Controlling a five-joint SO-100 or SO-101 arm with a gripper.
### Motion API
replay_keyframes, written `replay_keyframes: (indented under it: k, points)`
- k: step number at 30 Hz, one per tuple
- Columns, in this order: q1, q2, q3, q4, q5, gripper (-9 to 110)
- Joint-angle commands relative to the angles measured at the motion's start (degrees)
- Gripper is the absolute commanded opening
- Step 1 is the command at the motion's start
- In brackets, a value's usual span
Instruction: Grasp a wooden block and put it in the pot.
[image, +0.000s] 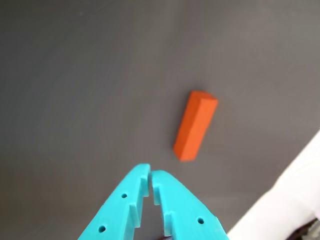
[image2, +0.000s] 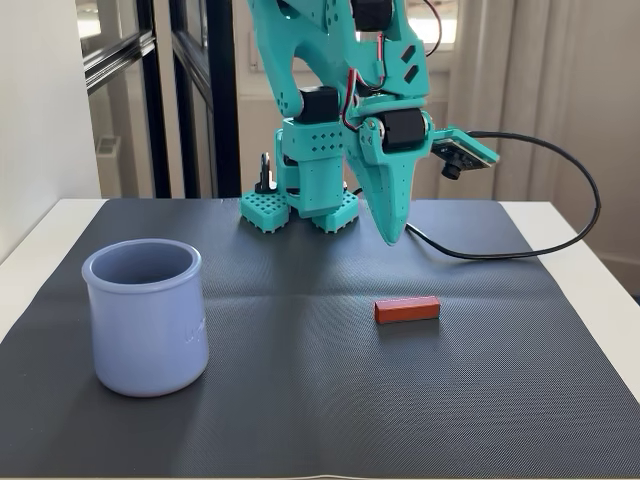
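The claw (image2: 392, 238) is closed and empty, up behind the block (image2: 407, 310); the pot (image2: 146, 318) sits far left.

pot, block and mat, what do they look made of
Pot: probably glazed ceramic or smooth plastic, an even lavender surface with soft sheen.
Block: painted wood or plastic; flat matte orange-red faces, no visible grain.
Mat: likely rubber or woven fabric, dark with fine ribbed texture.

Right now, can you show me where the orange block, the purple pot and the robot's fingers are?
wooden block (image2: 407, 310): fixed view, middle of its front face.
pot (image2: 147, 330): fixed view, front wall.
fingers (image: 136, 187): wrist view, left finger's flat top, near the tip.
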Motion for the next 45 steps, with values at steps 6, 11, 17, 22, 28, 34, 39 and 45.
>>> replay_keyframes:
  k: [6, 11, 17, 22, 28, 34, 39, 45]
  points:
    - [-2.5, -15.1, -12.7, -0.4, 5.1, 0]
    - [-2.1, -24.0, -20.7, -0.4, 8.6, 0]
    - [1.1, -30.0, -24.3, 0.0, 12.7, 1]
    - [3.6, -31.5, -23.9, 0.1, 13.1, 1]
    - [3.6, -31.4, -23.9, 0.1, 15.1, 11]
    - [3.4, -31.6, -23.6, 0.1, 17.6, 12]
    - [3.4, -31.7, -22.0, -0.4, 17.8, 12]
    - [3.3, -33.8, -22.5, -0.5, 17.8, 12]
